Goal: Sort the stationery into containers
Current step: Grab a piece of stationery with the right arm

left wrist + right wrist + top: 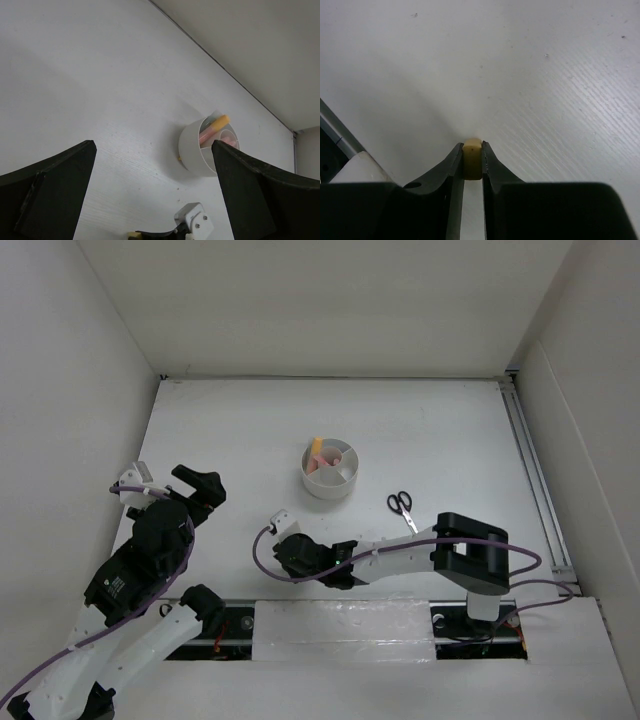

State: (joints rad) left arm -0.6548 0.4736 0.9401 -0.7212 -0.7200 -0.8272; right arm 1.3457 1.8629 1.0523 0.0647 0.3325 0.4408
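yellowish eraser bit (472, 162) pinched in our right gripper (472, 148) near the organizer (330, 485); pens (212, 129) inside, scissors (402, 505) beside it unsorted; left gripper (154, 150) agape, empty.

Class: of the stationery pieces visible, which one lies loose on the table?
The black-handled scissors, right of the white organizer. The pens sit inside it, and the yellowish eraser is pinched in the right gripper.

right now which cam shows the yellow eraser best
Right wrist: the eraser sits close up, pinched by the right gripper. Top external hides it under that gripper; left wrist shows at most a speck at its bottom edge.
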